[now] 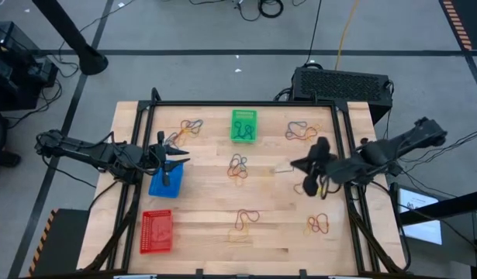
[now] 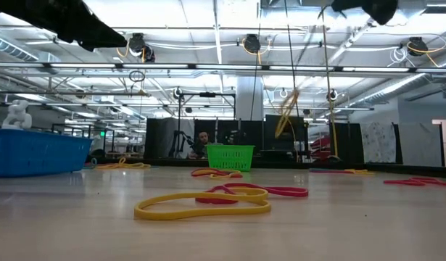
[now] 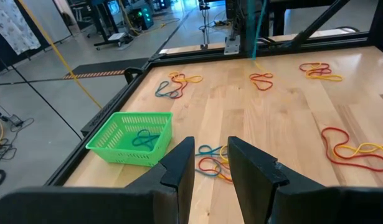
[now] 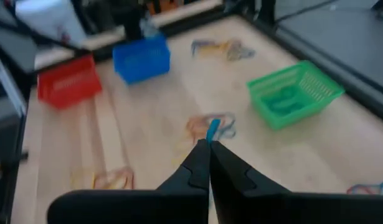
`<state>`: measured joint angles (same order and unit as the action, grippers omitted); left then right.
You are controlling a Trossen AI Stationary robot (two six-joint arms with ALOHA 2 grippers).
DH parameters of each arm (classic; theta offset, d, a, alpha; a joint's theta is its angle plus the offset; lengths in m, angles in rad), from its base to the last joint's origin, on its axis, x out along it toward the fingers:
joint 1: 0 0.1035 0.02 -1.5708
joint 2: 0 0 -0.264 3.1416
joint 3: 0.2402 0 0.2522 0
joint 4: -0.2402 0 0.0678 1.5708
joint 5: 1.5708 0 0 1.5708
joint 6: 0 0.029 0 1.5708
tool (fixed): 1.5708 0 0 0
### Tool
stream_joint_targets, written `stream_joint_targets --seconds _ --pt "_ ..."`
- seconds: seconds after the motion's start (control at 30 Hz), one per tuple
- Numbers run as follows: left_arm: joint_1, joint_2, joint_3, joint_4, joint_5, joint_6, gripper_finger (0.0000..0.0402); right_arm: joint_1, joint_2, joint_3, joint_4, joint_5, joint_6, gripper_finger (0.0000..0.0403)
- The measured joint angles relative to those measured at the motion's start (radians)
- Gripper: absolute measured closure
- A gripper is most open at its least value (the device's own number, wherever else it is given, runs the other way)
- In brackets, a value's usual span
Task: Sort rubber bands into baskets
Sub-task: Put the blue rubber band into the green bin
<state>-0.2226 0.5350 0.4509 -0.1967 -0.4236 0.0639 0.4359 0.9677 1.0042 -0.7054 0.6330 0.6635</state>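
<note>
Three baskets stand on the wooden table: green (image 1: 243,125) at the far middle with dark green bands in it, blue (image 1: 165,182) at the left, red (image 1: 156,231) near the front left. Loose rubber bands lie in clusters at the centre (image 1: 237,165), far left (image 1: 191,126), far right (image 1: 300,130) and near the front (image 1: 246,221). My left gripper (image 3: 211,146) hovers open over the blue basket's far edge (image 1: 176,159). My right gripper (image 4: 208,144) hangs high over the table's right half (image 1: 304,167), shut on a blue-green rubber band. My right gripper pinches a blue-green rubber band between its two shut fingertips; a short bit of it (image 4: 212,129) sticks out just past the tips. The fingers slant downward, high above the table, and the bit is clear of the wood. The band's other part is hidden by the fingers.
A large black box (image 1: 343,84) sits past the far right corner. Dark frame rails (image 1: 343,147) run along the table's left and right sides. More bands lie at the front right (image 1: 319,225). A person (image 2: 202,141) shows far behind the table.
</note>
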Motion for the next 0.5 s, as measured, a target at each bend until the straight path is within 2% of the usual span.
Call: stream_joint_targets --seconds 0.17,0.27,0.5 --pt "0.0 0.0 0.0 0.002 0.0 -0.001 0.0297 0.012 -0.048 0.0 0.05 0.074 -0.03 0.0402" --pt "0.0 0.015 0.0 0.037 0.002 -0.007 0.0297 0.011 -0.058 0.001 0.091 0.077 -0.069 0.0402" --pt "0.0 0.179 0.0 0.289 0.173 0.042 0.0297 0.011 -0.055 0.001 0.105 0.076 -0.076 0.0402"
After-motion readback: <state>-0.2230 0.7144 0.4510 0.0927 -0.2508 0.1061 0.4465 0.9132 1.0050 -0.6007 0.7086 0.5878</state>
